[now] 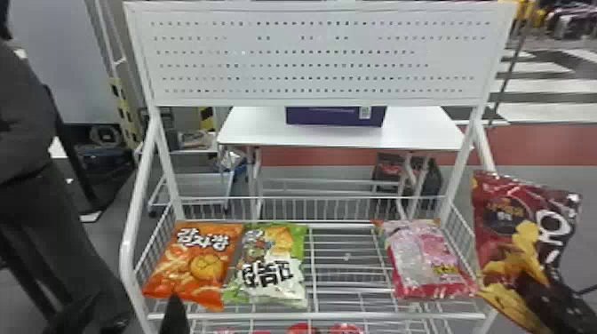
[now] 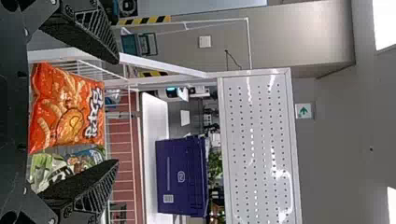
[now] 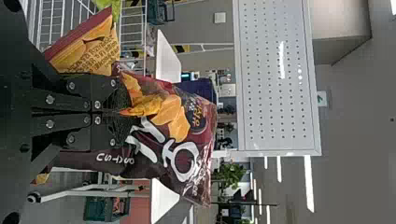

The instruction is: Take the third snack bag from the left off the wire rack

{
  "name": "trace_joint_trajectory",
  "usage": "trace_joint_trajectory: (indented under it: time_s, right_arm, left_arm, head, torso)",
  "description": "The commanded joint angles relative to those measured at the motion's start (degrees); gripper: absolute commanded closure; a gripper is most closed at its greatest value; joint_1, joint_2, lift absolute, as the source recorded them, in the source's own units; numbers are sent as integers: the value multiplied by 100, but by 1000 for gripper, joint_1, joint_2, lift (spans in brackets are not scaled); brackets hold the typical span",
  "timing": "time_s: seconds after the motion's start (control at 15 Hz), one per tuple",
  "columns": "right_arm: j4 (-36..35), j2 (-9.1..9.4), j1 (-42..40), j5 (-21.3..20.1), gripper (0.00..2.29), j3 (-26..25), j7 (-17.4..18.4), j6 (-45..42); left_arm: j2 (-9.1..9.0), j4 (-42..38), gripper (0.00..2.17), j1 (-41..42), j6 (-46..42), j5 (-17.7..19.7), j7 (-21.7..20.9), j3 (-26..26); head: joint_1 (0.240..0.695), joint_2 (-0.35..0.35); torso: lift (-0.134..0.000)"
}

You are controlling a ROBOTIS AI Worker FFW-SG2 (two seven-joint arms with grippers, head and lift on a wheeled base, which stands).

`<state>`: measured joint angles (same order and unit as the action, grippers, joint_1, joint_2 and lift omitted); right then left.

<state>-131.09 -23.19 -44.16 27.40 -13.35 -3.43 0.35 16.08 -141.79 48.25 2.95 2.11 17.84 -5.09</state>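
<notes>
At 4 o'clock, off the rack: the dark bag is hanging upright in the air, just outside the right rail of the rack, with its lower part in the right gripper.
Right gripper: it is coming in from the 5 o'clock corner of the head view, and its fingers are pressing together on the dark bag.
Left gripper: it is sitting low at 7 o'clock, its tip poking up at the shelf's near edge, just below the orange bag. Its jaws are standing wide apart and holding nothing.
Left wrist view: the orange bag and the green bag are showing past the spread fingers.
Orange bag: it is lying flat on the shelf's 9 o'clock side, leftmost, its right edge touching the green bag.
Green bag: it is lying flat just left of the shelf's middle.
Pink bag: it is lying flat on the 3 o'clock side, close to the right rail, well apart from the green bag.
Between green and pink: bare wire is showing.
Pegboard: it is standing upright at 12 o'clock, across the top of the rack.
Behind the rack, 12 o'clock: a white table is carrying a blue box.
</notes>
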Motion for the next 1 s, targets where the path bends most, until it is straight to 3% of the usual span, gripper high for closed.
trace_joint_trajectory:
  time_s: [0.0, 0.93]
  right_arm:
    - [-5, -19, -14, 20, 2243, -10, 0, -3]
    - [-13, -28, 30, 37, 2243, 34, 0, -3]
  left_arm:
    - [0, -33, 137, 17, 0, 0, 0, 0]
    - [-26, -59, 137, 44, 0, -26, 9, 8]
  head:
    - [499, 0]
    - [499, 0]
  torso:
    - [0]
    - [0]
